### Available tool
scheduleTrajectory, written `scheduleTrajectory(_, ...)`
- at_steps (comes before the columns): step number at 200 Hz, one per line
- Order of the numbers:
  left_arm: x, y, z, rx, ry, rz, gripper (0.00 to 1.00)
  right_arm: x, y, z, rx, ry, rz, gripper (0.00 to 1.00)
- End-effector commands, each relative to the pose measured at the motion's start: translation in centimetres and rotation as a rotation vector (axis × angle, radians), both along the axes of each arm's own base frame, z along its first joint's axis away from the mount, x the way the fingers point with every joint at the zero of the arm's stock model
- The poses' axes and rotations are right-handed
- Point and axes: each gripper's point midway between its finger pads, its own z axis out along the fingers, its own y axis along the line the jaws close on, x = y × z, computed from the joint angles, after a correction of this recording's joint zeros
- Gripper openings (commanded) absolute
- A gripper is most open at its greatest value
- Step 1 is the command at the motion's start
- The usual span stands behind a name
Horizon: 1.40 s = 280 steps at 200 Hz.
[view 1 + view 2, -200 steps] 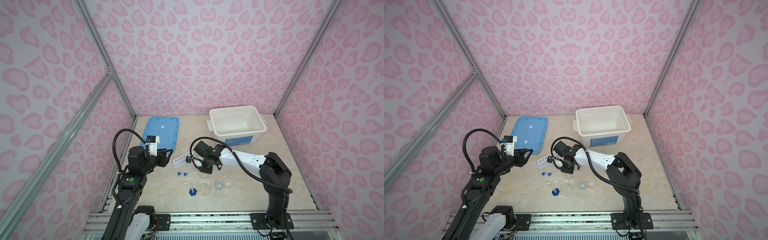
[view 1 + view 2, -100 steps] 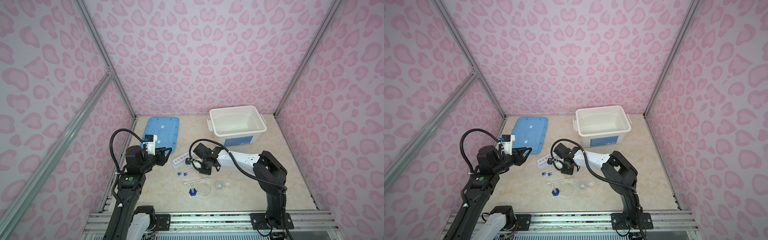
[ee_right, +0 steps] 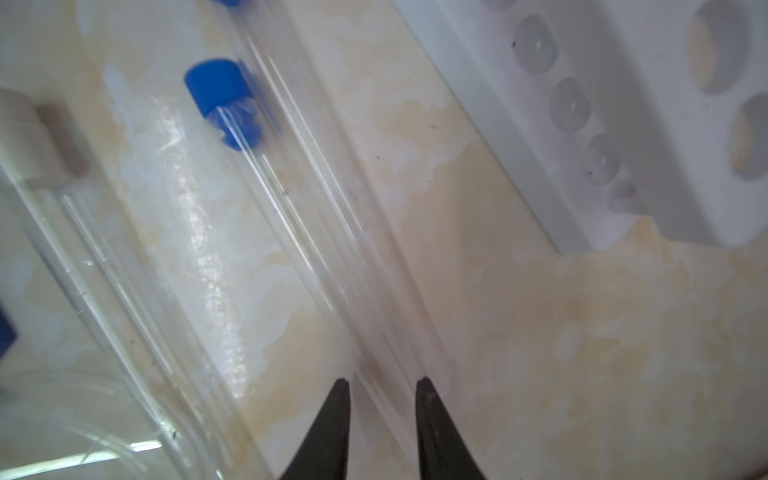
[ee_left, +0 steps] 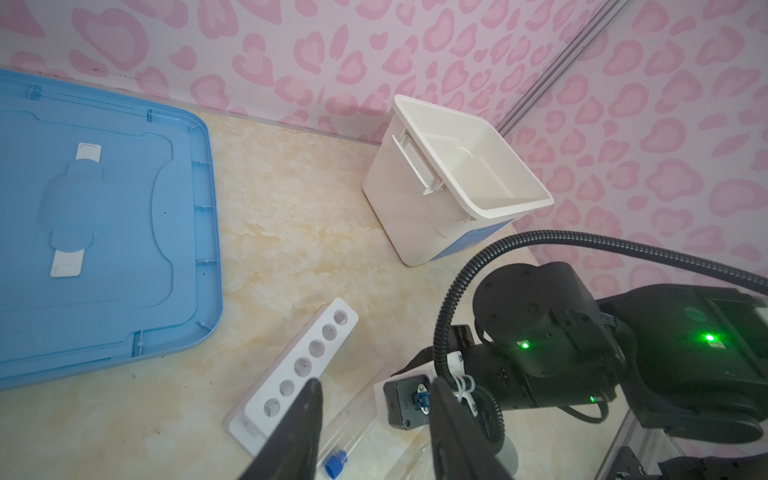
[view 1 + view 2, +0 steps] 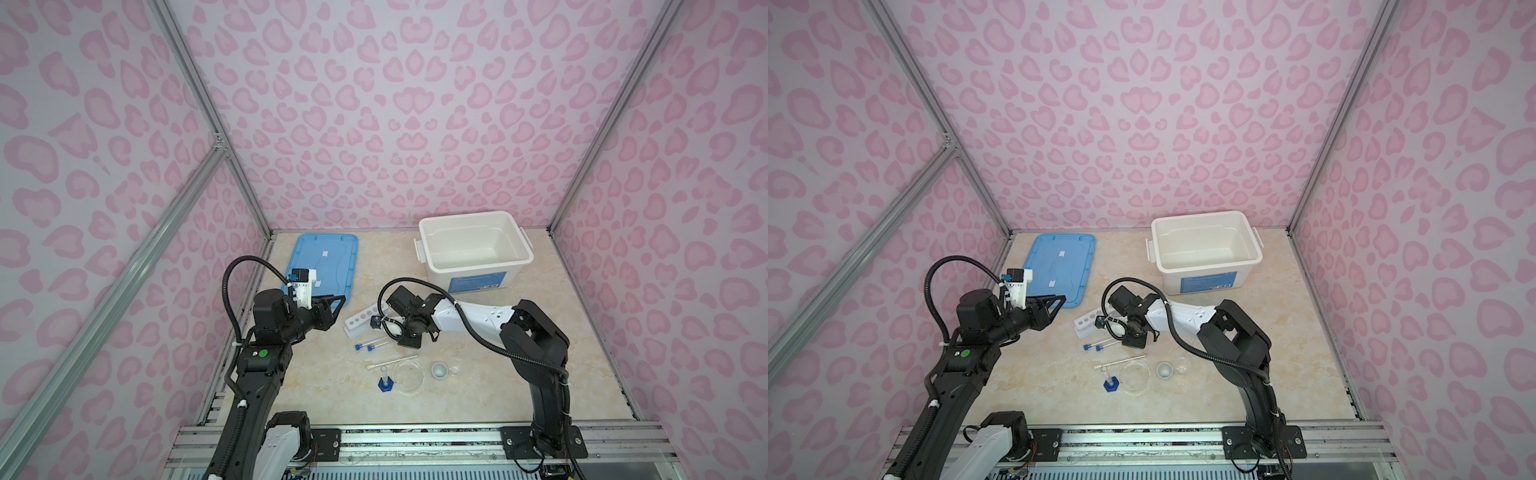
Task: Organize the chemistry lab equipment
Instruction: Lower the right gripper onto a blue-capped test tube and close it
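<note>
Blue lid [image 5: 332, 257] lies upper left. Beside it, left fingers [image 4: 303, 424] hang moderately apart, empty, near a white rack [image 5: 362, 320] at centre. Below the rack, two blue-capped tubes [image 5: 358, 346] lie on the surface [image 5: 478, 395]; narrow right fingers [image 3: 332, 428] straddle one, pinching or not I cannot tell. Lower: white-capped tube [image 5: 392, 360], cylinder [image 5: 384, 380], dish [image 5: 408, 376], cup [image 5: 439, 370]. White bin [image 5: 436, 276] upper right.

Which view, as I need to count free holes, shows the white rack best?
The left wrist view: the white rack lies almost whole, all six holes empty. In both top views the rack is small, its far end under the right arm. The right wrist view shows only one blurred end.
</note>
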Motion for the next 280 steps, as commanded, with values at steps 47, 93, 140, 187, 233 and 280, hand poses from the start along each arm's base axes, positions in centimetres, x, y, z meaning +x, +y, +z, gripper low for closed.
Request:
scheduleTrajectory(47,0.4,-0.1,0.5,-0.003,-0.024,-0.012,0.44,-0.2,-0.1,-1.5,-0.008,0.012,0.014,0.28)
scheduleTrajectory(93,0.4,-0.1,0.4,-0.003,-0.021,-0.013,0.44,-0.3,-0.2,-1.9,-0.009,0.013,0.018,0.28)
scheduleTrajectory(140,0.3,-0.1,0.5,-0.002,-0.023,-0.014,0.44,-0.7,-0.4,-2.2,-0.025,0.005,0.025,0.31)
scheduleTrajectory(187,0.3,-0.2,0.7,-0.006,-0.028,-0.019,0.44,-1.5,-0.6,-2.7,-0.036,0.021,0.030,0.34)
scheduleTrajectory(233,0.1,-0.2,0.7,-0.004,-0.029,-0.023,0.44,-1.8,-0.6,-2.9,-0.038,0.038,0.034,0.32)
scheduleTrajectory(280,0.0,-0.2,0.9,-0.003,-0.035,-0.023,0.44,-3.1,-0.3,-3.0,-0.034,0.073,0.052,0.28)
